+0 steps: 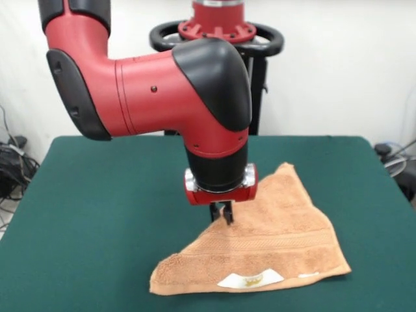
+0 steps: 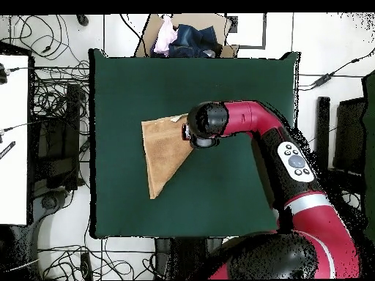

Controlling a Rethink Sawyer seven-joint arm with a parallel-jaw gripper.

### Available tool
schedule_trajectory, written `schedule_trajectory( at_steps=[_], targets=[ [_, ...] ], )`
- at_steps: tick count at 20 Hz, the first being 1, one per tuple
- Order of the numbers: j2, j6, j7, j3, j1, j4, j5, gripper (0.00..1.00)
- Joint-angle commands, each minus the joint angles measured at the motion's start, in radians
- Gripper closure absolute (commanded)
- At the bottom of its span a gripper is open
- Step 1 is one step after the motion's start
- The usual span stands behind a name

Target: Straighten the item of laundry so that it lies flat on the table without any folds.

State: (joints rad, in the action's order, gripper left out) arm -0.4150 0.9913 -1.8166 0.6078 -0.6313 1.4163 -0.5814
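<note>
The peach towel [image 1: 273,237] [image 2: 162,150] is folded into a triangle on the green surface [image 1: 97,214] [image 2: 227,190], white label up. The jaws are seen together, pinching its folded edge.

in the overhead view the arm [image 2: 253,121] hides the claw and a towel [image 2: 162,150] corner.

box [image 2: 192,35] with clothes [image 2: 183,36] just off table's top edge, overhead | cables [image 2: 51,88] on floor at left | white desk [image 2: 13,139] far left | cables [image 1: 13,162] left, front view
</note>
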Motion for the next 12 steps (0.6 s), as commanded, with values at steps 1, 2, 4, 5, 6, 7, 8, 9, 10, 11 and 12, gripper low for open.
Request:
schedule_trajectory(
  at_steps=[1,2,4,5,6,7,8,9,10,11,12],
  targets=[
    [0.032,0.048,0.185,-0.017,-0.004,-0.037,-0.031,1.00],
    [0.032,0.036,0.177,-0.021,-0.002,-0.027,-0.028,1.00],
    [0.027,-0.010,0.158,-0.023,-0.007,0.011,-0.026,1.00],
    [0.026,-0.031,0.153,-0.022,-0.011,0.022,-0.024,0.00],
    [0.025,-0.049,0.145,-0.020,-0.013,0.030,-0.024,0.00],
    [0.024,-0.066,0.137,-0.019,-0.016,0.038,-0.025,0.00],
    [0.022,-0.072,0.131,-0.019,-0.016,0.042,-0.025,0.00],
    [0.022,-0.076,0.127,-0.020,-0.014,0.044,-0.026,0.00],
    [0.020,-0.080,0.122,-0.021,-0.013,0.047,-0.028,0.00],
    [0.018,-0.083,0.117,-0.024,-0.010,0.049,-0.030,0.00],
    [0.018,-0.082,0.112,-0.026,-0.005,0.044,-0.031,0.00]
  ],
)
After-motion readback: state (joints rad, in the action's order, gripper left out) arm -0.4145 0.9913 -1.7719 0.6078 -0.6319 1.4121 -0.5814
